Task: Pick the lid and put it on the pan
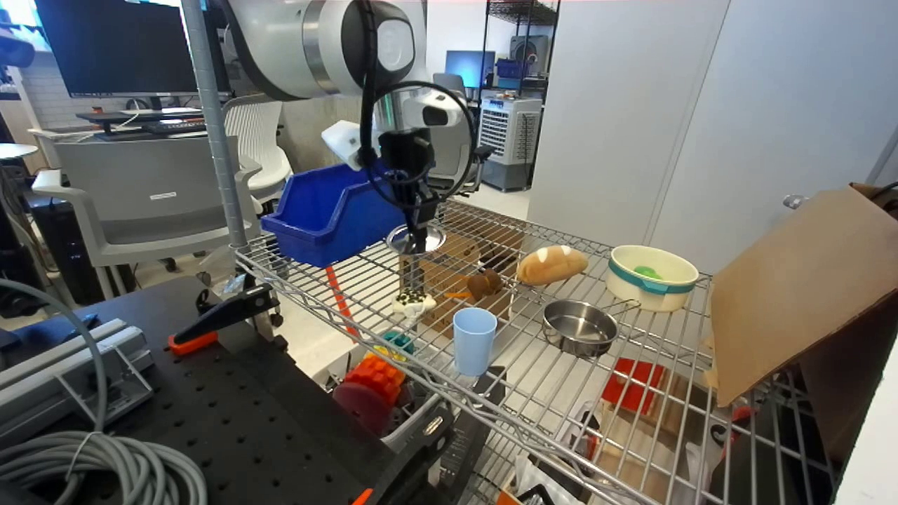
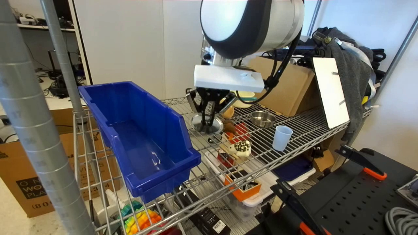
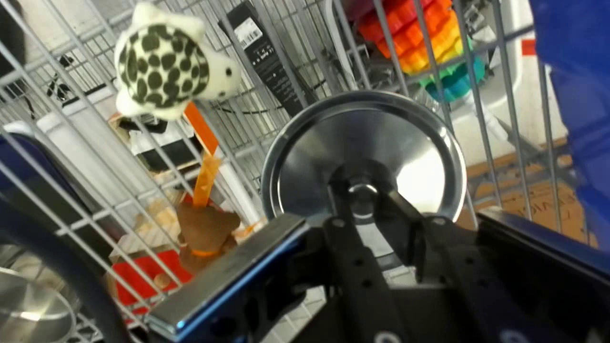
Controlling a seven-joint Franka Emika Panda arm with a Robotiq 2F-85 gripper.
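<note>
In an exterior view, open air over pan (image 1: 581, 324), reachable from top of frame. Low line from lid (image 1: 400, 241), just left of centre, to pan blocked by brown toy (image 1: 484, 284). Light-blue cup (image 1: 475, 341) near pan on its left; bread toy (image 1: 552, 265) and pale bowl (image 1: 652, 298) near upper side; cardboard (image 1: 796, 287) blocks right edge. Wrist view: gap between lid and blue bin (image 3: 579, 95), which fills upper right edge.

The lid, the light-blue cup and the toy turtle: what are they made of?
The lid looks like polished metal, perhaps steel: silvery, with bright mirror-like reflections. The light-blue cup seems to be plastic, smooth and evenly colored, though that's a guess. The toy turtle looks like stuffed fabric: puffy, with soft, rounded edges.
</note>
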